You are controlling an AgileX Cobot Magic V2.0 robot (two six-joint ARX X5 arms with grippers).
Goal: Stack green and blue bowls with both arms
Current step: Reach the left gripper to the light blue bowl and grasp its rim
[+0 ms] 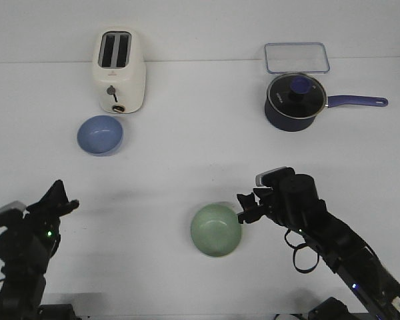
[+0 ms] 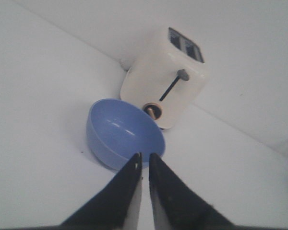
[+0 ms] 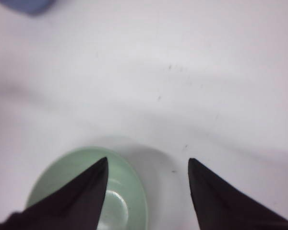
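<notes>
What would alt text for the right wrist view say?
The right arm's open tool points down at a small round pale green matte bowl on a white table, one black finger over the bowl's inside and the other outside its rim. A blurred blue shape shows at one corner.

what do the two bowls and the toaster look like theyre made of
Green bowl and blue bowl: likely matte plastic or glazed ceramic; even colour with soft highlights, so it stays open. Toaster: cream casing, probably plastic or painted metal, smooth with a faint sheen.
</notes>
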